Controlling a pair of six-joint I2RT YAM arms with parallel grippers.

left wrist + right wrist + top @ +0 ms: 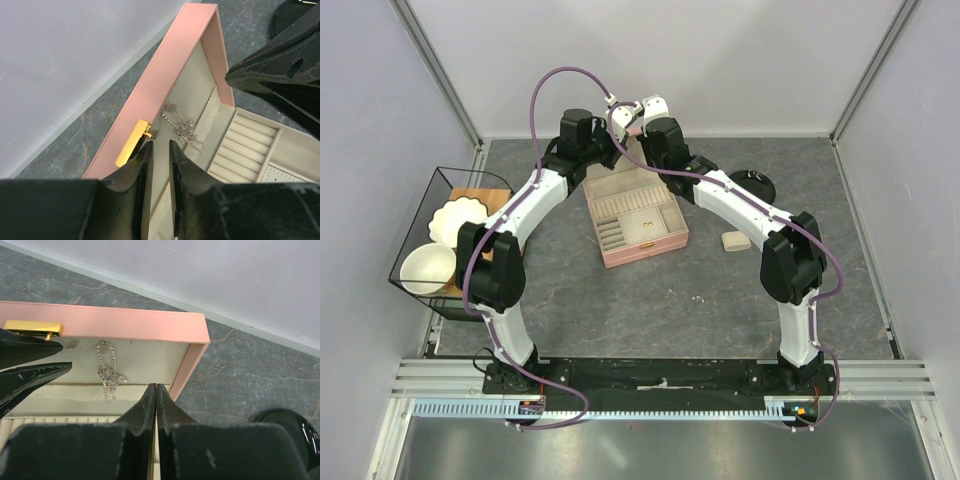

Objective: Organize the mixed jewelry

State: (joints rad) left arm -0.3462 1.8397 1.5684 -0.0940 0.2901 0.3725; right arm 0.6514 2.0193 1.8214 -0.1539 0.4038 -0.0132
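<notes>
Left hand (pixel 160 146), fingers slightly apart and empty, hovers over the open pink box (pixel 150 95), in whose far half a silvery chain (pixel 186 131) rests, probably its sorted place; right hand (pixel 156 387) hangs beside, fingers pressed together, holding nothing.

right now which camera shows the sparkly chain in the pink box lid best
Right wrist: the chain shows whole and face-on. Left wrist shows it slanted, at an angle. Top view: too small to make out.

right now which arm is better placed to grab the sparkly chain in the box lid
Left, probably. The left gripper has its jaws parted, tips just short of the chain. The right gripper is also close but shut, so it must open first.
</notes>
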